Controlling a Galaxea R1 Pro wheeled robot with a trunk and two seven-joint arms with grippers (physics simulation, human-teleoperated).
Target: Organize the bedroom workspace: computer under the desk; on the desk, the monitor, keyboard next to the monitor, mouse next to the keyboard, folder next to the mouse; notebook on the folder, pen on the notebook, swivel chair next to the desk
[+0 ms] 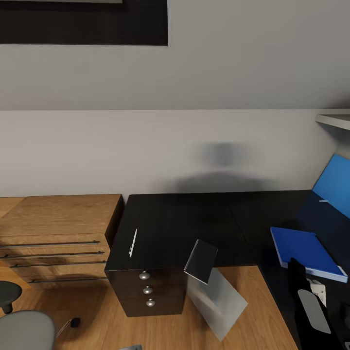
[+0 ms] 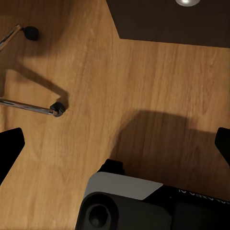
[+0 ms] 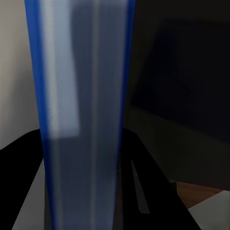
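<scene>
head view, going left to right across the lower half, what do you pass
swivel chair → light-wood cabinet → pen on the dark drawer cabinet → notebook → folder → right hand

Open desk [image 1: 194, 218] top between pen [image 1: 132, 242] and folder [image 1: 306, 253]

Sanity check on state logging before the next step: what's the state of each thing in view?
Folder: gripped, low over desk.
Right gripper: shut on folder.
Left gripper: open, above floor.
Pen: lying flat on desk.
Notebook: tilted at desk's front edge, not flat.
Dark drawers: shut.
Wood cabinet: drawers shut.
</scene>
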